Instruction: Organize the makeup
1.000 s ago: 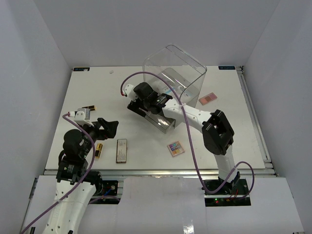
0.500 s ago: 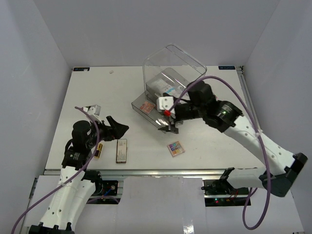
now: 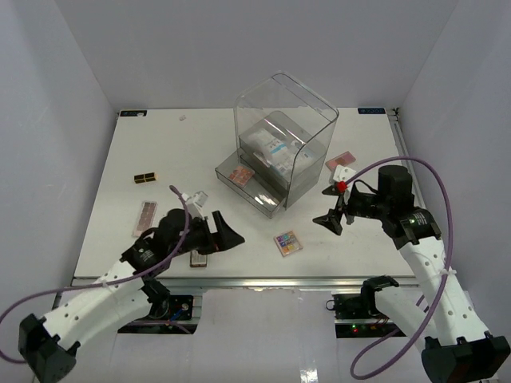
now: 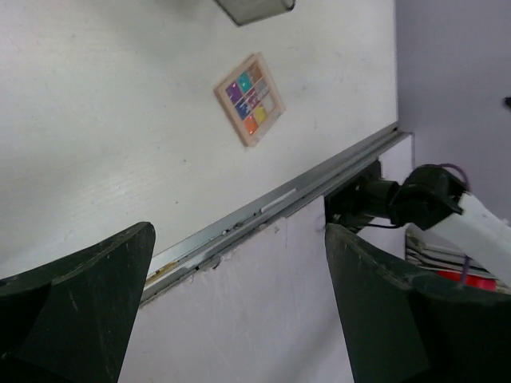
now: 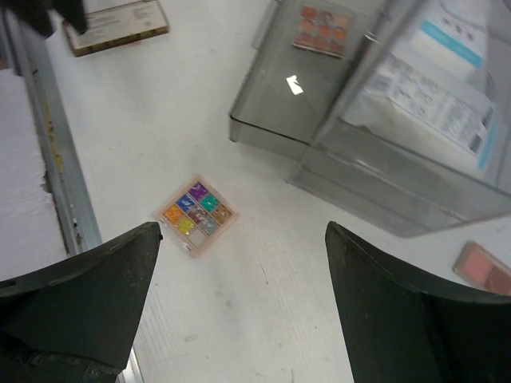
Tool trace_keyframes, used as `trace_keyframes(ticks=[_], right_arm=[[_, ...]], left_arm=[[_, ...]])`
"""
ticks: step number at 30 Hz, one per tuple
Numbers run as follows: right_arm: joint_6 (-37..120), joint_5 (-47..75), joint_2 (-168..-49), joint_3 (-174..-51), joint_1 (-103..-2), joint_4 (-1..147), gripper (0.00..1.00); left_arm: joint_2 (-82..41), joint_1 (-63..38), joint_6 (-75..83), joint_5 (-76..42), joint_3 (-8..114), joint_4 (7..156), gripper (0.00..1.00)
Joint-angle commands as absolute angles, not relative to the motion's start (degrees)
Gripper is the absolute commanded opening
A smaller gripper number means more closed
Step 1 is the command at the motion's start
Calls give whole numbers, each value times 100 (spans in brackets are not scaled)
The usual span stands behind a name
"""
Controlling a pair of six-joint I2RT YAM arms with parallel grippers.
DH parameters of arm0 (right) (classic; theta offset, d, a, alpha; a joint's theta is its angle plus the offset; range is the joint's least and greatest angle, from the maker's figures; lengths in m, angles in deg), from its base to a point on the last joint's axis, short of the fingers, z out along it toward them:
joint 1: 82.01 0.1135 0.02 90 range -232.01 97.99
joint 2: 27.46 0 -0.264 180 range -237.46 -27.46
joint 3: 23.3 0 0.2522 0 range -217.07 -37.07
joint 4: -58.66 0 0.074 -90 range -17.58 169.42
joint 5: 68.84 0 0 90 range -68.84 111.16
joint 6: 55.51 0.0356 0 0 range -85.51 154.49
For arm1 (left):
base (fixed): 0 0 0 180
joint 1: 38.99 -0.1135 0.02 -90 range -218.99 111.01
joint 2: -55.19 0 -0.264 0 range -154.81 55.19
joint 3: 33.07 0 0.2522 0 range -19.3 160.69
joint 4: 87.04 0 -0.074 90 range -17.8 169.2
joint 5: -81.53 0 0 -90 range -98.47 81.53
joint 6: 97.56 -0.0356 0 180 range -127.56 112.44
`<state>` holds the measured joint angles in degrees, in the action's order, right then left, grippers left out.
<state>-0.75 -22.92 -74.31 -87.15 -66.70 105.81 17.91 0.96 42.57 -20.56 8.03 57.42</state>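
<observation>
The drawer box stands on the tabletop, sachets inside, a square palette in its open drawer. A second square palette lies before it, and a compact to its right.

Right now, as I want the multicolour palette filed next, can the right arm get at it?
Probably yes. The multicolour palette lies alone on the table, the right arm's fingers stand open above it with nothing between, and the clear drawer box sits off to one side.

Multicolour square palette lies apart from the drawer box.
</observation>
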Motion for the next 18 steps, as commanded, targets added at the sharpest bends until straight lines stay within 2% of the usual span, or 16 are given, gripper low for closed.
trace_keyframes(ticks=[1, 3, 7, 13, 18], right_arm=[[473, -2941, -7395, -8283, -7607, 9945, 90], [568, -3131, -7447, -8092, -8046, 9840, 90], [660, -3267, -7528, -8007, -8589, 9839, 91], [665, -3199, -7376, -7898, -8853, 9807, 90], [752, -3122, -7298, -7872, -8967, 9756, 90]], left_arm=[[786, 1445, 5068, -164, 1263, 5814, 98], [52, 2179, 5413, 573, 1515, 5738, 98], [-1457, 2858, 6241, 1342, 2425, 5432, 98], [-3523, 3274, 6989, 2044, 3912, 4925, 98], [-4663, 3361, 7565, 2382, 5134, 3984, 98]])
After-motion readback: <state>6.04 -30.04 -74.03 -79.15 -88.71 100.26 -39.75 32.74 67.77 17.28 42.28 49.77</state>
